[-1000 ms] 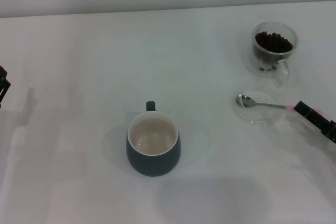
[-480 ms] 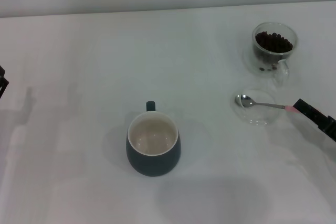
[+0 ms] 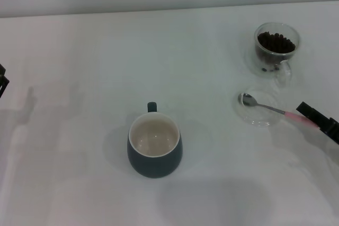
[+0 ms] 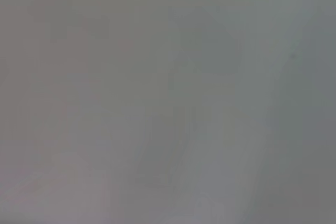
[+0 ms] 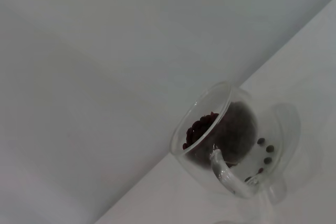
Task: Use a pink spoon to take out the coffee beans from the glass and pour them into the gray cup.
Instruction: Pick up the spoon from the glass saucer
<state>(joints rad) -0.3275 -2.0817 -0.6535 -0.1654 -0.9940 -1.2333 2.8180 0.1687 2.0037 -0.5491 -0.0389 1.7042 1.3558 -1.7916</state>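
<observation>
Pink spoon (image 3: 270,108) handle now dipped lower w/ right gripper (image 3: 318,120)

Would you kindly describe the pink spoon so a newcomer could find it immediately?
On the white table, look right, just in front of the bean-filled glass. The pink spoon has its silver bowl on a flat clear saucer; only it has a slim pink handle.

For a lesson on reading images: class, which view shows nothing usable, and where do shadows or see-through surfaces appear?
Left wrist view: a blank grey blur. Head view: soft shadow around the gray cup; the pink spoon lies over a faint clear saucer. Right wrist view: coffee beans show through the glass.
</observation>
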